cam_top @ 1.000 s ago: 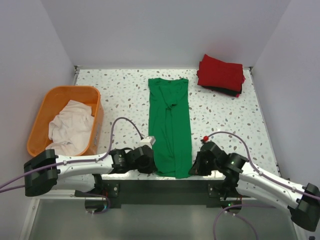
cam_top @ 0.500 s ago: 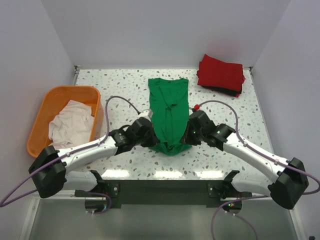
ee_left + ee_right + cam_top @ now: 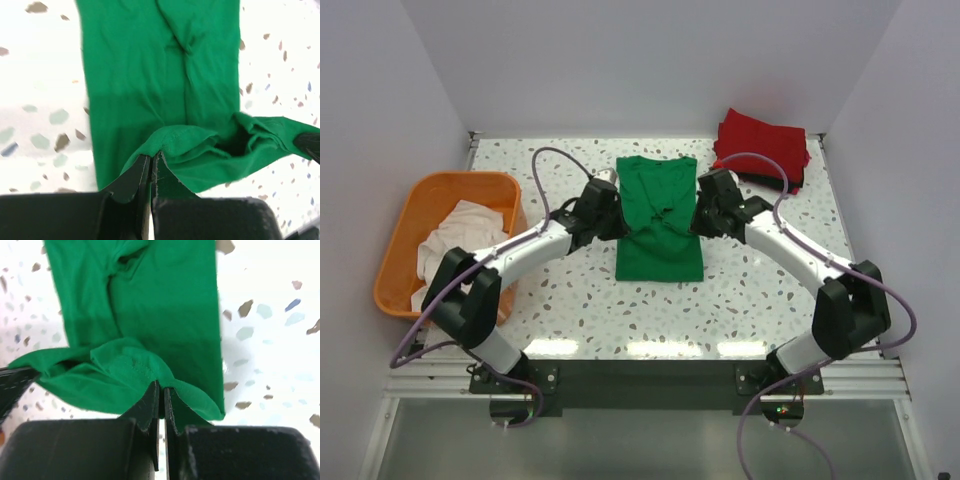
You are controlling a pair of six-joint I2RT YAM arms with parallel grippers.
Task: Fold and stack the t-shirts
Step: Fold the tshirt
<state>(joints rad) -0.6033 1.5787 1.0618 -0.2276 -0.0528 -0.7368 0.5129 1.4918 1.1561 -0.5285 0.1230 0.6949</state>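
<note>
The green t-shirt [image 3: 658, 222] lies lengthwise mid-table, its near hem lifted and carried over its upper half. My left gripper [image 3: 617, 222] is shut on the hem's left corner [image 3: 172, 137]; my right gripper [image 3: 698, 218] is shut on the right corner [image 3: 145, 371]. Both wrist views show the pinched hem drooping over the flat green cloth below. A folded red t-shirt [image 3: 762, 145] lies on a black t-shirt [image 3: 782, 184] at the far right. An off-white t-shirt [image 3: 460, 255] is crumpled in the orange basket [image 3: 400, 245].
The orange basket stands at the left edge of the speckled table [image 3: 570, 290]. White walls close the table on the left, back and right. Purple cables [image 3: 542, 165] loop up from both arms.
Both grippers, holding the green t-shirt's near hem, moved from the table's near edge toward the far side, folding the lower half up over the upper half.
</note>
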